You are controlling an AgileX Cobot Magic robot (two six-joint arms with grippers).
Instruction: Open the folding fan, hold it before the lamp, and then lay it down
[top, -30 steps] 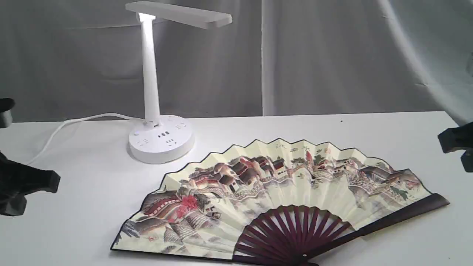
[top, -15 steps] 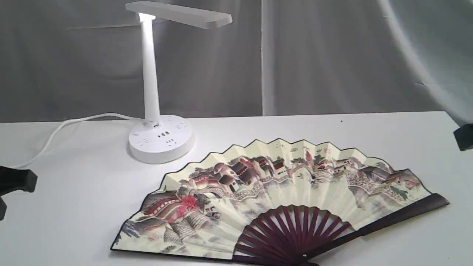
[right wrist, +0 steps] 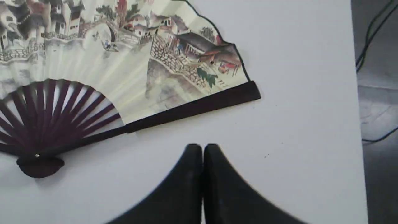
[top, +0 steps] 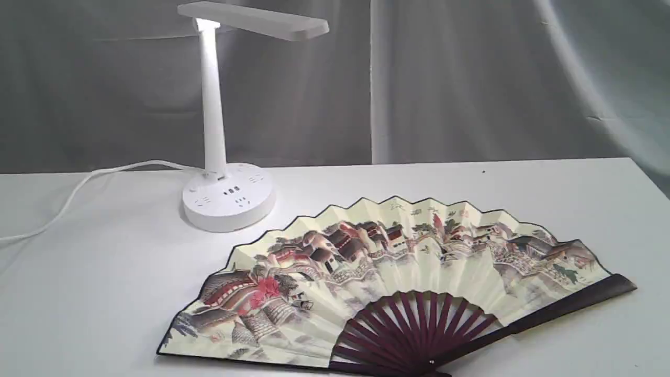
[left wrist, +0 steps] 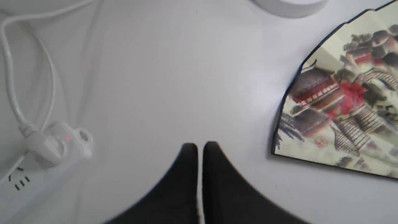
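1 fan (top: 398, 272), spread flat near lamp (top: 213, 131); left gripper (left wrist: 200, 146) and right gripper (right wrist: 202, 146) closed, empty, clear of fan. Laying-down judged complete; no further move needed.

I see a white desk (top: 104, 293) before a grey curtain (top: 471, 78), a plugged power strip (left wrist: 74, 146) on it, black cables (right wrist: 370, 31) beyond its right edge.

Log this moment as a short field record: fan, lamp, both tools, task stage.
fan: large cream paper folding fan with maroon wooden ribs, fully spread, lying flat on the white table
lamp: white plastic desk lamp, upright, apart from the fan
left tool: shut, empty, above bare table
right tool: shut, empty, near the fan's dark outer rib, not touching
task stage: fan laid down open
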